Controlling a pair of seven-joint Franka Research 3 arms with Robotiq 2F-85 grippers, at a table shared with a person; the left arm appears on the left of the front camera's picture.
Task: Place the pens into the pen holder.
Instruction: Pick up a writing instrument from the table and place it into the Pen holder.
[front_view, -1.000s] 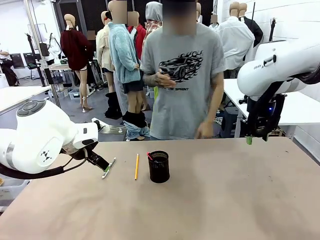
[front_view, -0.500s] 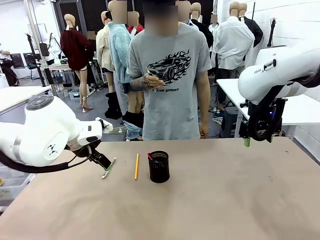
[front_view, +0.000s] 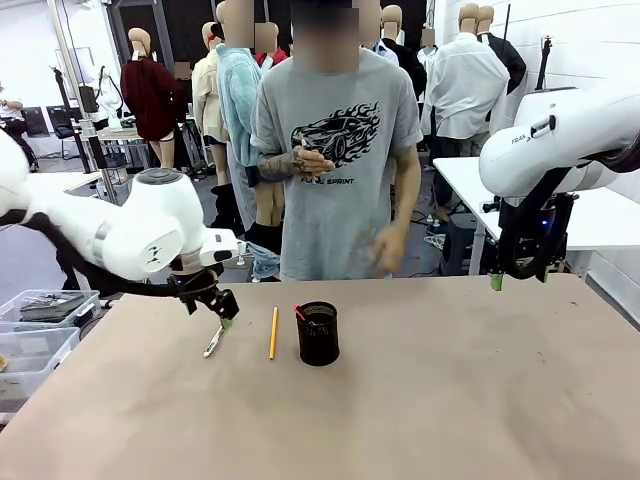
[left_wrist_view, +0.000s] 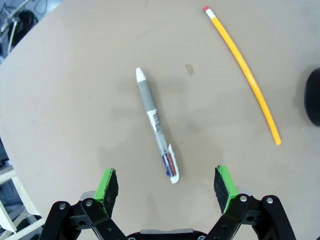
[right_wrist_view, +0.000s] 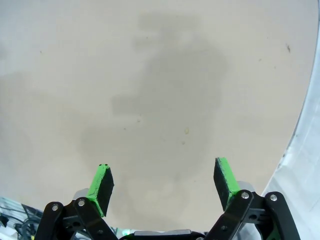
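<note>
The white and grey pen (left_wrist_view: 156, 131) lies flat on the table, and my left gripper (left_wrist_view: 166, 184) hangs open above its lower end, apart from it. In the front view that gripper (front_view: 224, 315) hovers over the same pen (front_view: 214, 342). To its right lies the yellow pencil (front_view: 273, 332) (left_wrist_view: 244, 74). The black mesh pen holder (front_view: 318, 333) stands upright at mid-table with the dark pen's red end (front_view: 298, 312) poking out of it. My right gripper (right_wrist_view: 165, 182) is open over bare tabletop at the far right edge (front_view: 497, 281), holding nothing.
A person in a grey T-shirt (front_view: 335, 150) stands at the far side of the table, hands off it. Clear plastic bins (front_view: 40, 320) sit beside the table at the left. A white table (front_view: 590, 215) stands behind my right arm.
My left arm has swung up and rightward, bringing its gripper from beside the white pen to above it. The person shifted left. The right arm barely moved.
</note>
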